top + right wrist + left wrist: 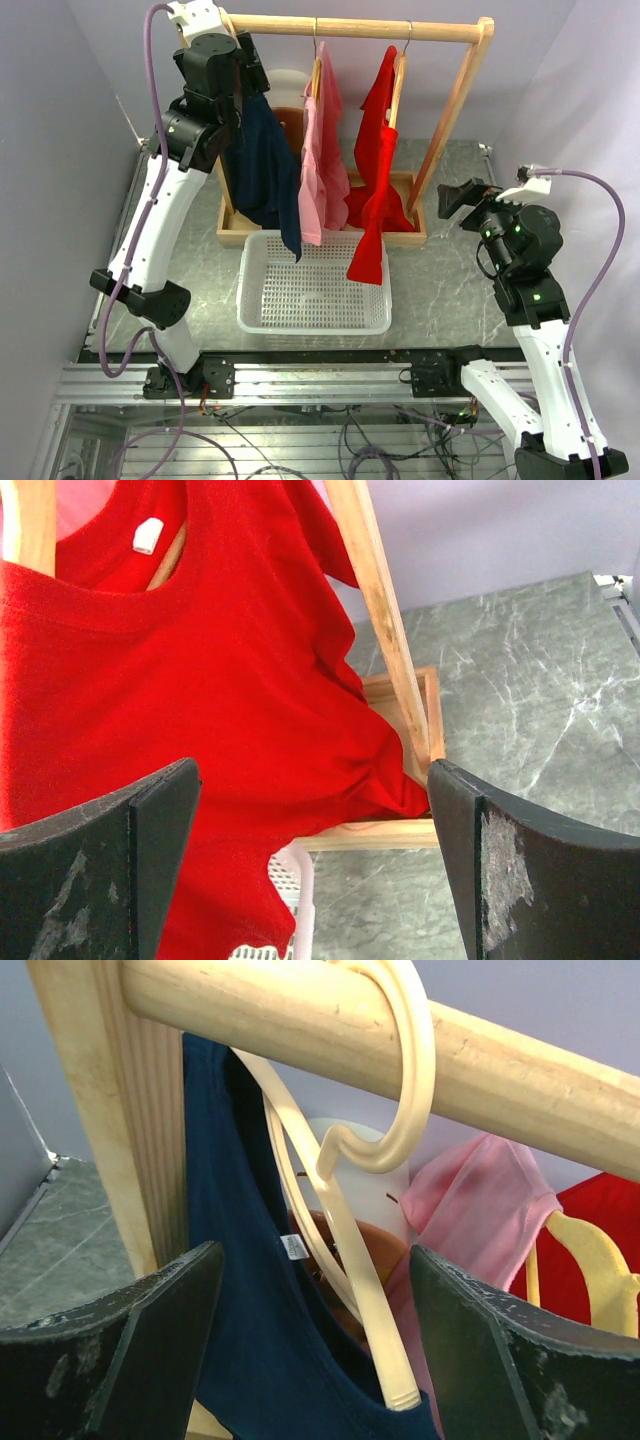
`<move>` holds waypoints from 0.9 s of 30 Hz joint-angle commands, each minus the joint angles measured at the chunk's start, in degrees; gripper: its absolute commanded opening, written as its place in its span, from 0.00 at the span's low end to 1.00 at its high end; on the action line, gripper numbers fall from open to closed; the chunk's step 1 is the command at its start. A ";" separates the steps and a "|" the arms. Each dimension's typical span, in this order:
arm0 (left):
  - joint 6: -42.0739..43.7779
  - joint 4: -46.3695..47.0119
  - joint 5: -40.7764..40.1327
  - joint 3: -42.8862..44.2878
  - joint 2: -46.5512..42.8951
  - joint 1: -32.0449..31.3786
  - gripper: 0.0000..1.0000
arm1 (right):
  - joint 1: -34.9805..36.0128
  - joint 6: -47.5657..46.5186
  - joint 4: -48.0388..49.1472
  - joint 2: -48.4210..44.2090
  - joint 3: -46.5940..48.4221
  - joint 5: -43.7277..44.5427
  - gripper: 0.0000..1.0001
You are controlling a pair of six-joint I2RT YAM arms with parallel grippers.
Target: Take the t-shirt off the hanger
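left arm reared high at the left end of the wooden rail — left gripper spread wide, cream hanger framed between its fingers, untouched | navy t-shirt hangs on that hanger | white basket below on green marble table | right arm low and bent — right gripper spread, facing red t-shirt | lilac walls
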 commanded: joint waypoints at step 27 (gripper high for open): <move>-1.60 16.74 0.95 -16.25 -6.71 3.97 0.30 | 0.24 2.01 1.19 1.88 -4.37 -4.61 0.96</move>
